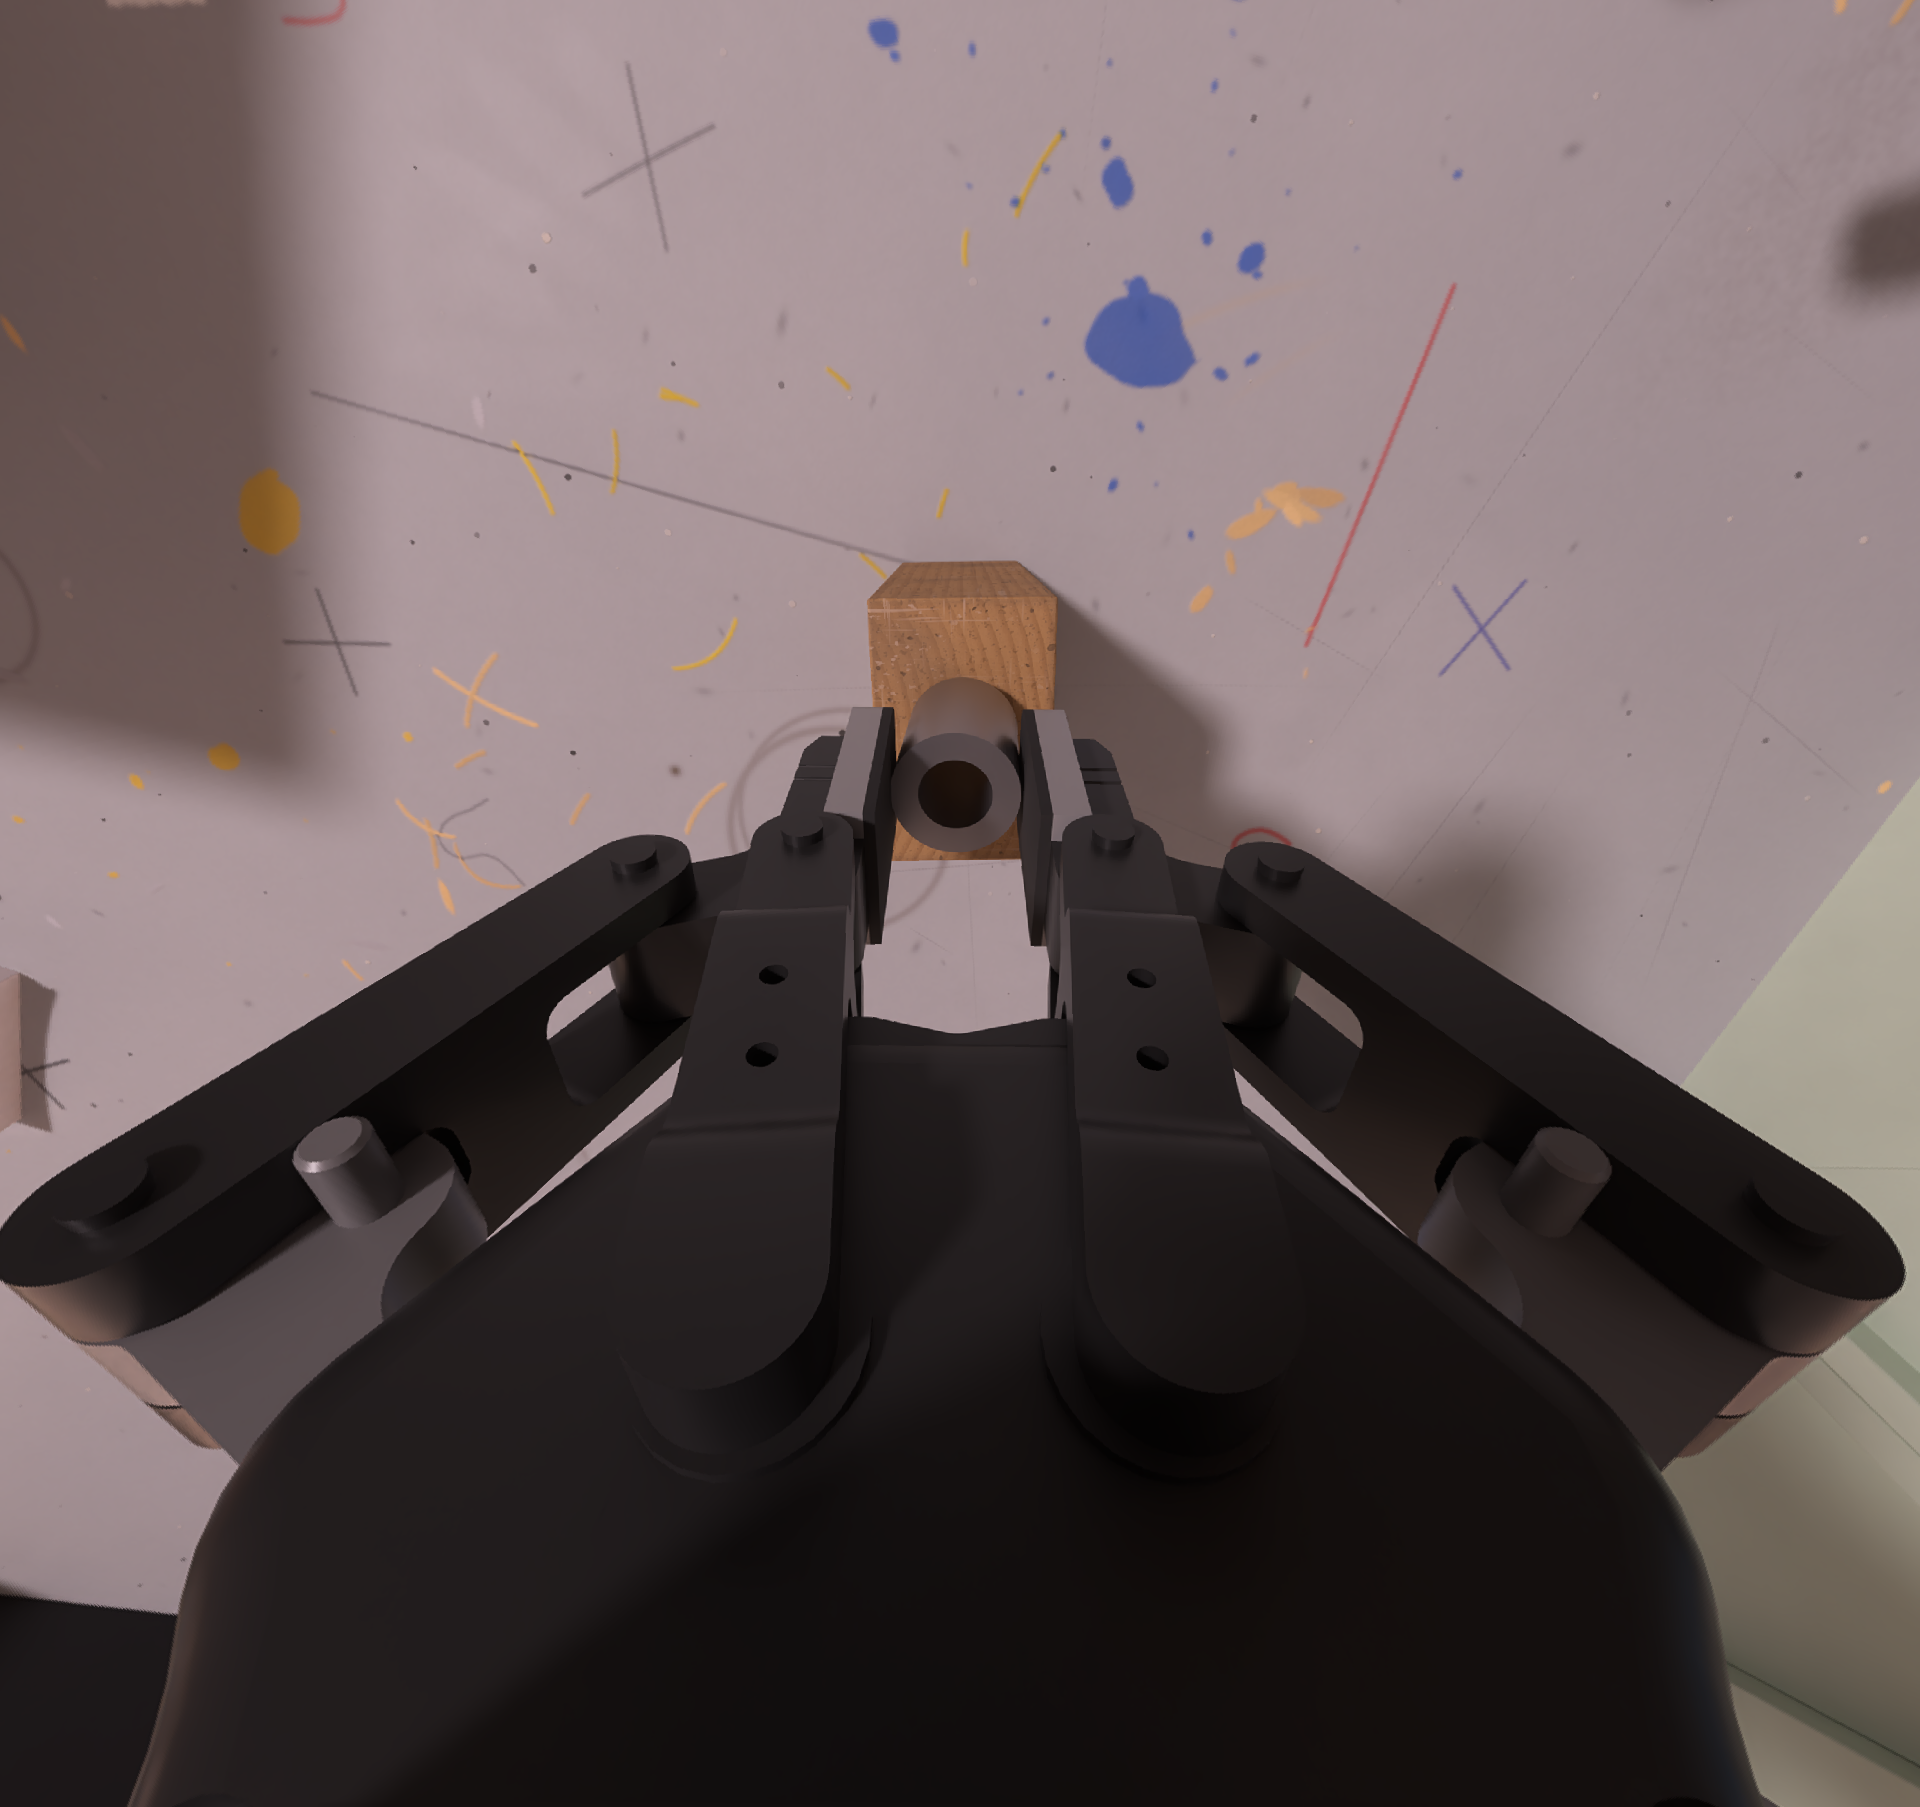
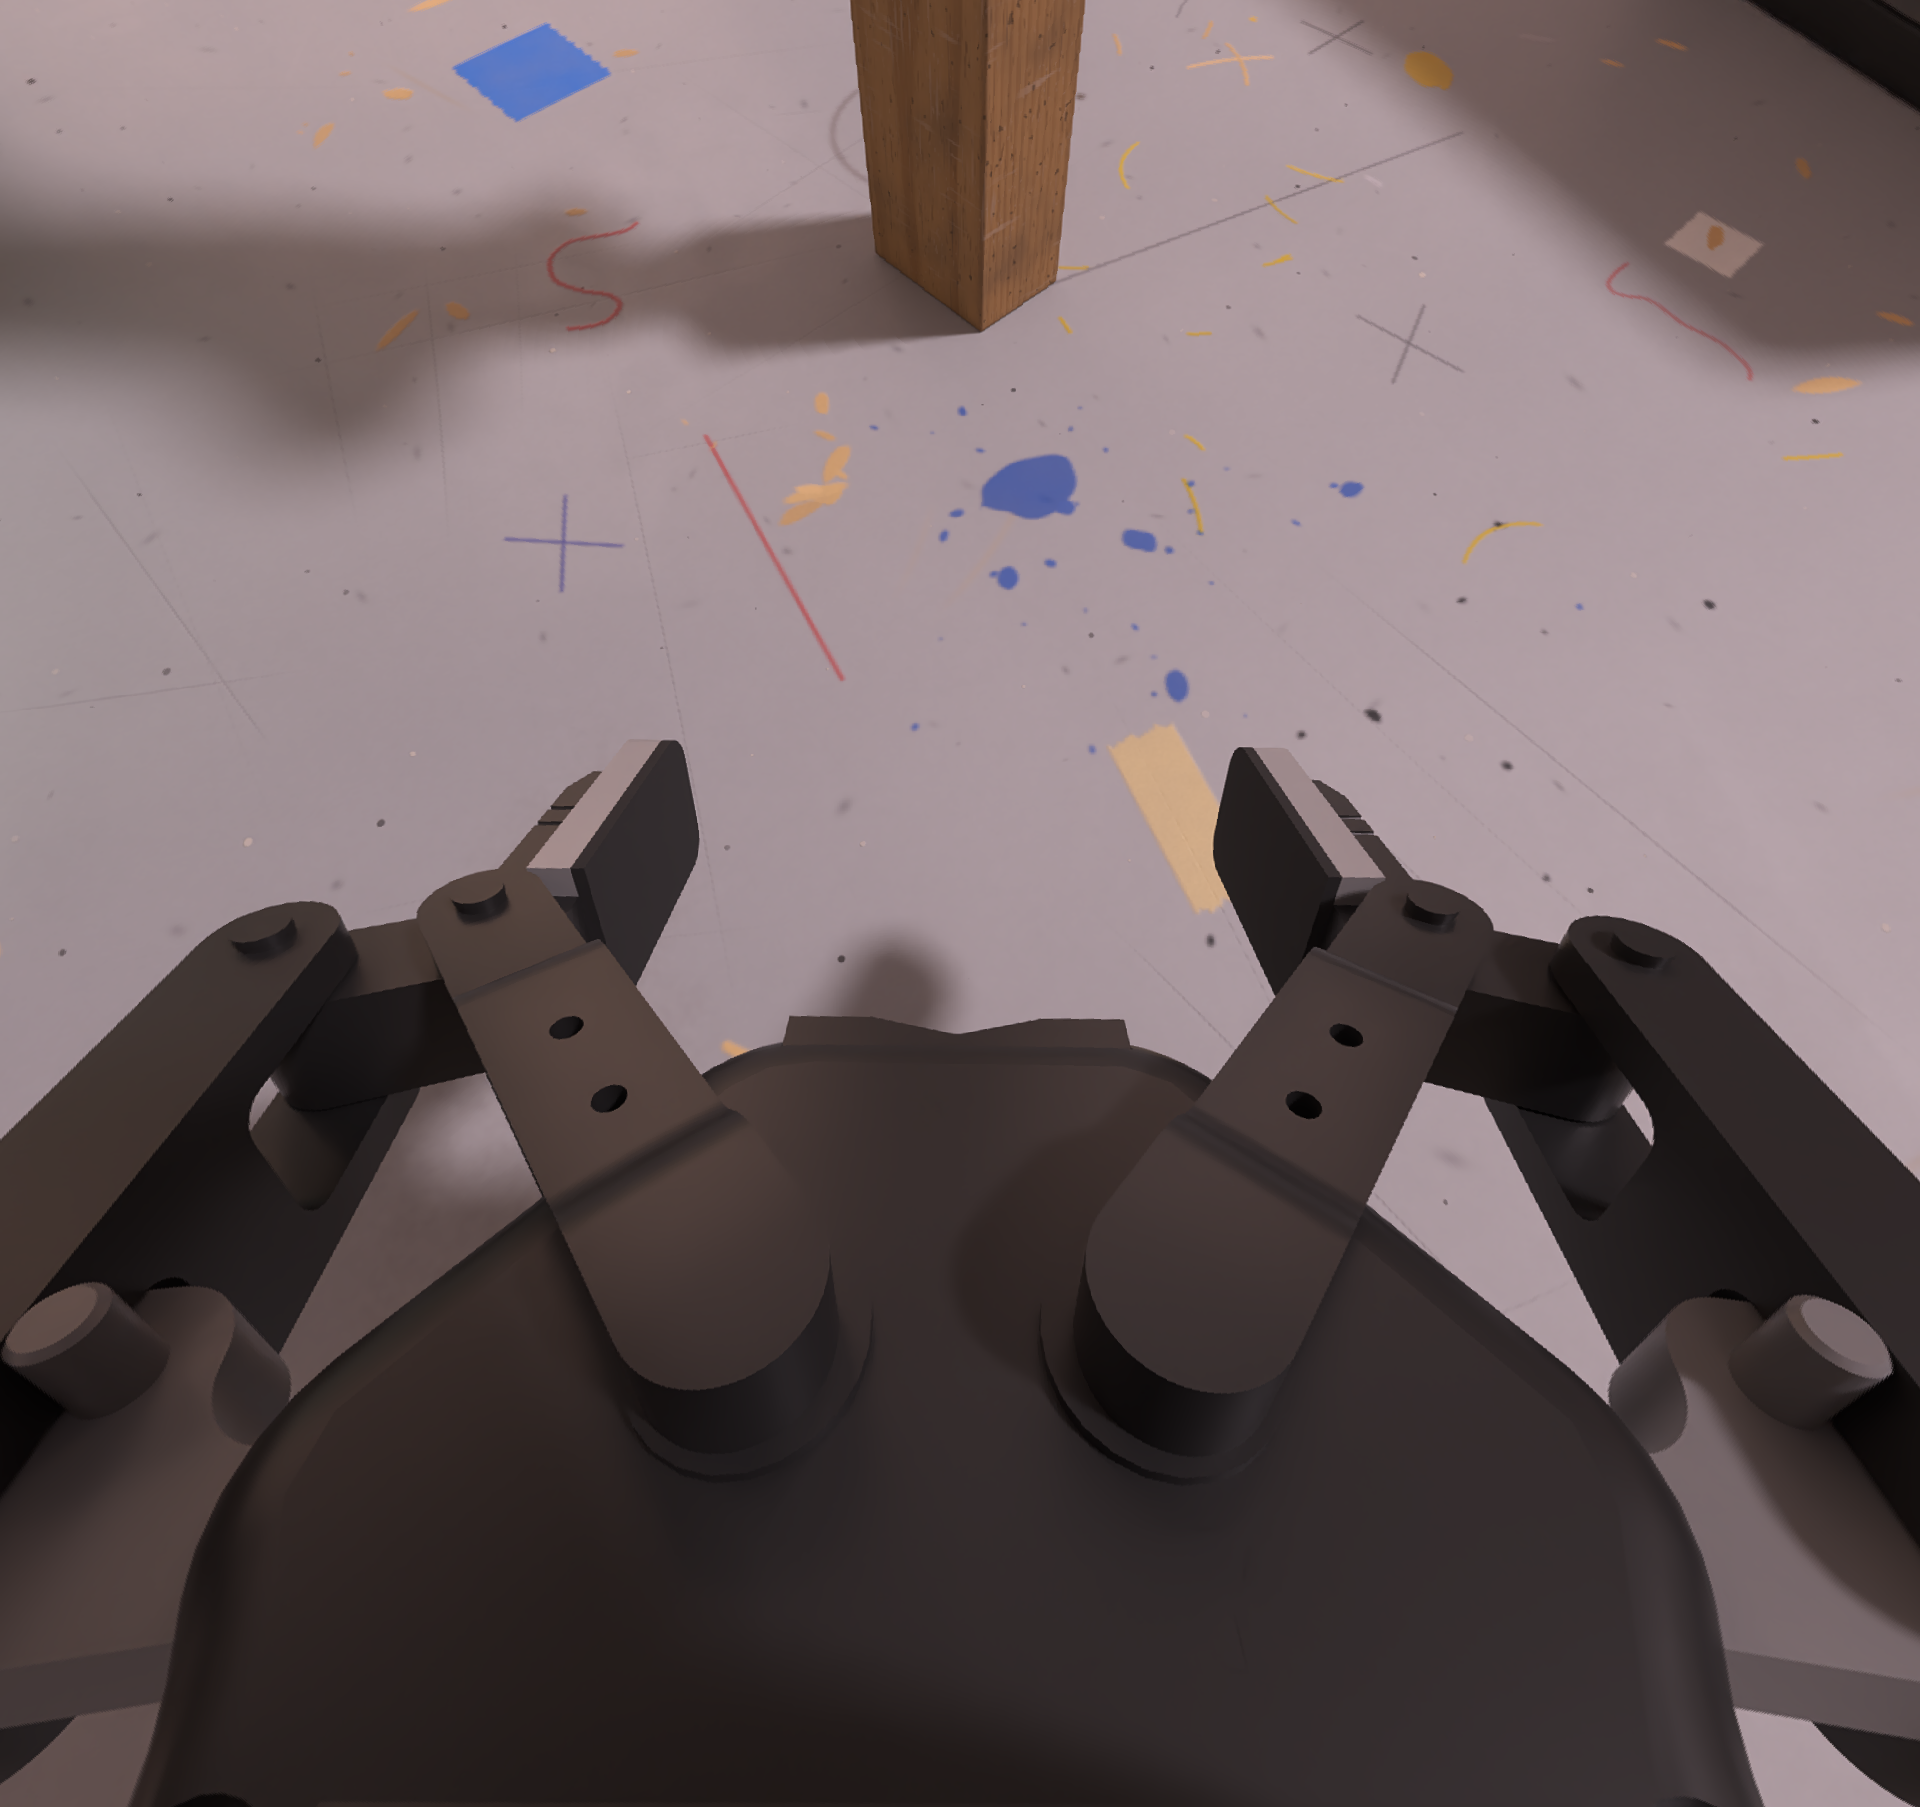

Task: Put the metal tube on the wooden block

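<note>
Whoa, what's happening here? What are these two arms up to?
The left tool is gripping a grey metal tube between its two fingers and holding it right over the top of a wooden block that stands upright on the paint-spattered table. Whether the tube touches the block yet, I can't tell. The right tool is open and empty, hanging over the table some way from the block.

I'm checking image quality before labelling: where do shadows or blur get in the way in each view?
Left wrist view: soft dark shadows cover the table's left side and top right corner; tube and wooden block stay sharp. Right wrist view: broad blurred shadows lie beside the block's foot.
</note>
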`<state>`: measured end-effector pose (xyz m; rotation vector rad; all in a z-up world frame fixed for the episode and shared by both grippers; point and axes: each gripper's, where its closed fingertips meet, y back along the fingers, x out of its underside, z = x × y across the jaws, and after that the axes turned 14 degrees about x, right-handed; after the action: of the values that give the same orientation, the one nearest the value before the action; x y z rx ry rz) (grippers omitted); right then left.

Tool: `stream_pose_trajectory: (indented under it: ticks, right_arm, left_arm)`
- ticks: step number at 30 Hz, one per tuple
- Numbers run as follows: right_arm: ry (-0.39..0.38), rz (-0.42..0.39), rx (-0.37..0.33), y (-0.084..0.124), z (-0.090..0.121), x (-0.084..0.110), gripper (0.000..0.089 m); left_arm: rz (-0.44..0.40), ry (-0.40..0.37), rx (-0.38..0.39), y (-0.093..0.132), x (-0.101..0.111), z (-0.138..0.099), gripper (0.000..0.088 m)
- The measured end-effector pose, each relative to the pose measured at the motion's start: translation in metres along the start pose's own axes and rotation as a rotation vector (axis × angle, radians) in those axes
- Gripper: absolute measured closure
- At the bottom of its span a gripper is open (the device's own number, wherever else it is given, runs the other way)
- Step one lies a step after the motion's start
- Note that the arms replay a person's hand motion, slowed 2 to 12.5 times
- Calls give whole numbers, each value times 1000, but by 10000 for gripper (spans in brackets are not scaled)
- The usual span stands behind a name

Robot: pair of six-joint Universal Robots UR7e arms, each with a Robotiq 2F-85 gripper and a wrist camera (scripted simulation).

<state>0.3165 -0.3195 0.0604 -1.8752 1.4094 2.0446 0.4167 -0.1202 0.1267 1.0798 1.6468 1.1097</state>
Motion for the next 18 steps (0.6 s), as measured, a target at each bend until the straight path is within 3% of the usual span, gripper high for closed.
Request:
stream_pose_trajectory:
  ticks: [18]
  right_arm:
    - [-3,1,-1,-1,0,1,39]
  left_arm:
    - [-21,18,-8,-1,-1,-1,668]
